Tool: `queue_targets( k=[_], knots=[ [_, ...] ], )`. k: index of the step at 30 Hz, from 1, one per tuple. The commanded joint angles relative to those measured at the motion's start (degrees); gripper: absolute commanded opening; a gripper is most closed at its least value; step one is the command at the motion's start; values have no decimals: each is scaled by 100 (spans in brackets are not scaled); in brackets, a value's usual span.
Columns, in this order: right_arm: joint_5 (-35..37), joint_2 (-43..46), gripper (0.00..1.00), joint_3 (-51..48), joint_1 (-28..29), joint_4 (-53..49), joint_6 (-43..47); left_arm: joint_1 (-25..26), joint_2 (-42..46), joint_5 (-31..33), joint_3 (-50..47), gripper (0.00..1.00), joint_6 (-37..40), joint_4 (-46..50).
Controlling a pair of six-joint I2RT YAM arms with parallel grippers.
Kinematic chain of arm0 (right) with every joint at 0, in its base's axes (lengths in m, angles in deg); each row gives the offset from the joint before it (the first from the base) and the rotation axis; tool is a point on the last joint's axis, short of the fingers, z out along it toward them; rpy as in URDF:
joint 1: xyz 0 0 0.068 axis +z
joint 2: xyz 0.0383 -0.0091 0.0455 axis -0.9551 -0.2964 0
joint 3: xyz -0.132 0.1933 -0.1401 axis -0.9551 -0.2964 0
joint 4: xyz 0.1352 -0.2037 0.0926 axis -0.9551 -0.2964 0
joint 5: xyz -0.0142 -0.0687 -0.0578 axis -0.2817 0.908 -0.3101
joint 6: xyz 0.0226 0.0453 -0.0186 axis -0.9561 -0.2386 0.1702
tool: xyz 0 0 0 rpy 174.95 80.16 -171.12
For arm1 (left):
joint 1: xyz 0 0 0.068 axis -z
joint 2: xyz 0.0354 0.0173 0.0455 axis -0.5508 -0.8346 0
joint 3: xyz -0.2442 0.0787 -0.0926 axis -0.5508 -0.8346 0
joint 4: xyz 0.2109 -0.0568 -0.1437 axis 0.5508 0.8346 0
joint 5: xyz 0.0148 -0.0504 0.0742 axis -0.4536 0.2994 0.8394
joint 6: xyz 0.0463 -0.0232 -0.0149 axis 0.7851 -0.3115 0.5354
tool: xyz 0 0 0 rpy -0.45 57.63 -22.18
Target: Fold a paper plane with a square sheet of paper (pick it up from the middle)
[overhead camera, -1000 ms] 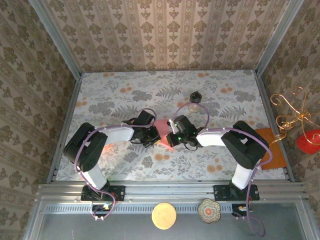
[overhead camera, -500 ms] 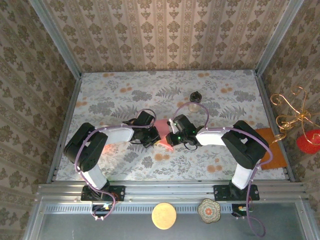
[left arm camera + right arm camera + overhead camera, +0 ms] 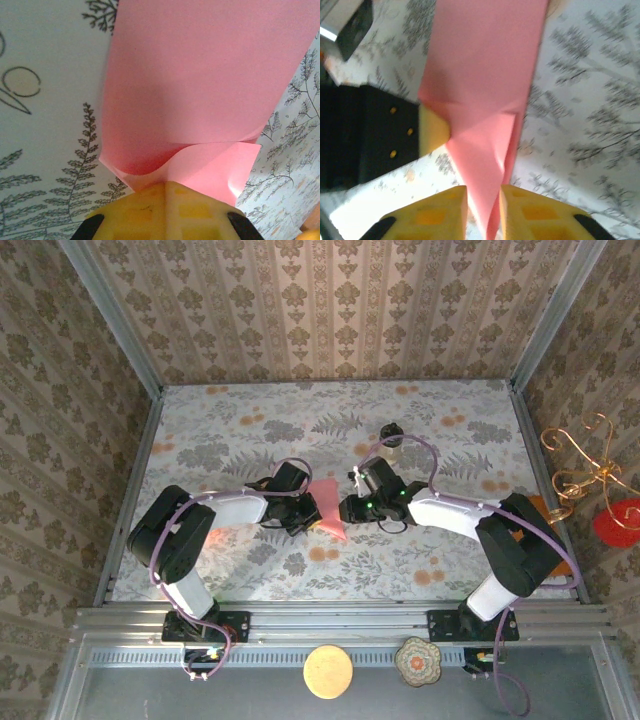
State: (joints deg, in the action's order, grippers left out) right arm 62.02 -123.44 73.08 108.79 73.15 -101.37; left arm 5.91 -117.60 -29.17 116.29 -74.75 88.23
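Inward, low: left end effector [image 3: 165,192] pinching paper [image 3: 200,75]; right end effector [image 3: 483,200] slightly parted above it.

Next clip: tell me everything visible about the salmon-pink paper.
The salmon-pink paper is thin, plain and matte, folded into layers with a curled inner edge and a narrowing, pointed end. It spans between both arms over the floral table. The left gripper is shut on one end; the pointed end lies free below the right gripper's slightly parted jaws.

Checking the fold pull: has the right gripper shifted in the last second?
Yes. The right gripper has backed rightward and slightly up the overhead view, nearer the dark-lidded jar.
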Motion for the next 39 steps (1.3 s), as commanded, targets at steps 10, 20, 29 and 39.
queue_targets(
  k=[10, 20, 29, 39],
  knots=[
    [-870, -607, 8, 540, 368, -381, -18, -23, -121, 158, -86, 8, -61, 381],
    [-689, -1077, 7, 867, 412, -626, 68, -33, -147, 123, -86, 8, -59, 389],
    [-553, -1279, 8, 974, 405, -826, 136, -49, -165, 105, -69, 7, -55, 408],
    [-281, -1328, 8, 992, 405, -993, 193, -62, -160, 114, -77, 8, -42, 442]
  ],
)
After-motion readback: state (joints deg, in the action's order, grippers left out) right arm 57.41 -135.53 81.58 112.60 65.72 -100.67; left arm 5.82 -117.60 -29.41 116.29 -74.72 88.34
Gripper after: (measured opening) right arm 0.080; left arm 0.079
